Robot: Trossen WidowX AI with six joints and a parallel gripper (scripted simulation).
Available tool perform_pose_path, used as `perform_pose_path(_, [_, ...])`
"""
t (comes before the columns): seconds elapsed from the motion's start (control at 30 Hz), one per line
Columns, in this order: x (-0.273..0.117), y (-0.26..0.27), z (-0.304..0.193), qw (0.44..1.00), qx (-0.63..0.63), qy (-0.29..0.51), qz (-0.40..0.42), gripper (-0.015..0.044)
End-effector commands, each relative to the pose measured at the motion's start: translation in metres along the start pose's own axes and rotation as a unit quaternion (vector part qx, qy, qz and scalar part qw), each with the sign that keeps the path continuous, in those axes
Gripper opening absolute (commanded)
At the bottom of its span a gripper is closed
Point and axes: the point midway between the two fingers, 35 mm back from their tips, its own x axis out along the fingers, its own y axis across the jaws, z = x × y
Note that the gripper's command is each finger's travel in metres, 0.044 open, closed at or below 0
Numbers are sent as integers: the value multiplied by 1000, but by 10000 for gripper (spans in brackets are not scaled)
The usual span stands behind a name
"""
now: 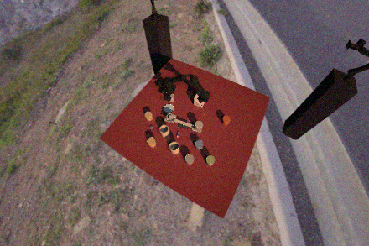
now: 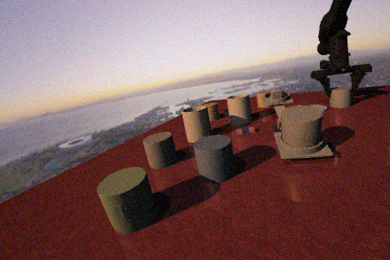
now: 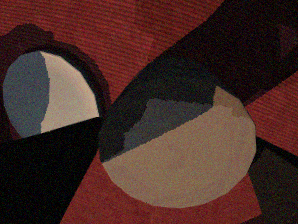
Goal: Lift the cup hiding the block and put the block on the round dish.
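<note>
The exterior view shows the black gripper [image 1: 169,94] [image 2: 341,91] [image 3: 174,133] low over the red mat [image 1: 218,187] [image 2: 275,216] [image 3: 145,20], its fingers spread wide on either side of a pale beige cylindrical cup [image 1: 171,98] [image 2: 340,98] [image 3: 185,167]. The cup stands on the mat, and nothing is gripped. I take this to be the lifted cup, set down here so that it is off the balance and not above the dish.

Its twin, another beige cup [image 1: 198,126] [image 2: 301,126], stands on the near end of the small pale balance [image 1: 183,123] [image 2: 306,151]. It must be left alone, since disturbing it would end the attempt. The balance's far end has no cup over it, which suggests the block belongs there, though from where I stand I can't pick the block out for certain.

What looks like the round dish, a pale disc half in bluish shadow [image 1: 168,107] [image 3: 72,90], lies near the released cup and has no cup above it. The cup's being so near makes the retreat matter: I'd want the fingers to rise straight up before they turn towards the balance, or they could drag the cup. The block's placing seems still to be done.
</note>
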Motion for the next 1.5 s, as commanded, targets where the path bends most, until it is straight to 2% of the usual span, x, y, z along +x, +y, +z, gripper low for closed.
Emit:
perform_pose_path(0.0, [-38,0,2,1000,-1,-13,2,440])
perform_pose_path(0.17, [-38,0,2,1000,-1,-13,2,440])
perform_pose_path(0.27, [-47,21,2,1000,-8,-17,1,361])
perform_pose_path(0.4, [-68,83,-9,999,-29,-23,2,260])
perform_pose_path(0.8, [-90,243,-96,996,-90,-9,6,260])
perform_pose_path(1.47, [-66,246,-98,996,-91,-8,6,260])
